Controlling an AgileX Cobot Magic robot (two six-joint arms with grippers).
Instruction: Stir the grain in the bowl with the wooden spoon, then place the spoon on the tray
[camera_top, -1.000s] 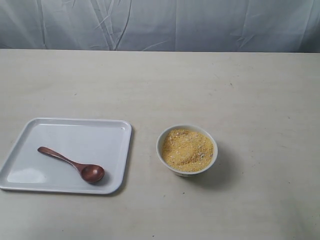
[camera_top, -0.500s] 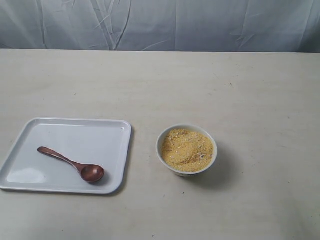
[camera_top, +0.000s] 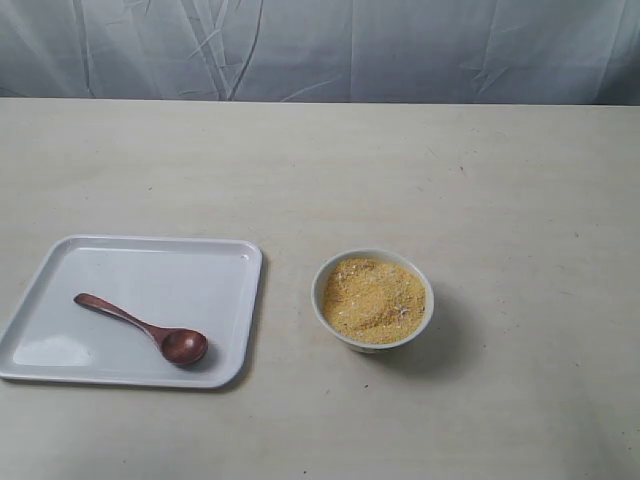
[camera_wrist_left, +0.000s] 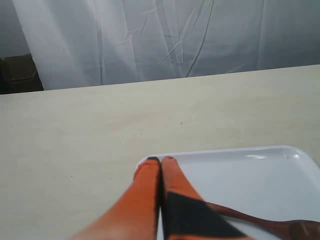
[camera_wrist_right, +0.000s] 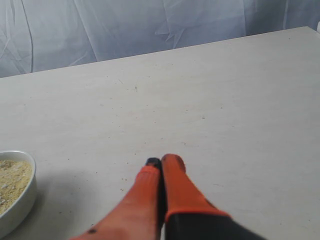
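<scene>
The dark wooden spoon (camera_top: 145, 330) lies on the white tray (camera_top: 215, 270) at the table's left, its oval bowl toward the front right. The small white bowl (camera_top: 373, 300) stands to the tray's right, filled with golden-yellow grain (camera_top: 373, 297). Neither arm shows in the exterior view. In the left wrist view my left gripper (camera_wrist_left: 160, 161) is shut and empty over a tray (camera_wrist_left: 260, 172) corner, with the spoon's handle (camera_wrist_left: 260, 220) beside it. My right gripper (camera_wrist_right: 161, 162) is shut and empty above bare table, with the bowl (camera_wrist_right: 17, 200) off to one side.
The pale table (camera_top: 400, 170) stretches around the tray and the bowl. A grey-white curtain (camera_top: 320, 50) hangs behind the table's far edge. A dark brown shape (camera_wrist_left: 17, 75) shows past the curtain in the left wrist view.
</scene>
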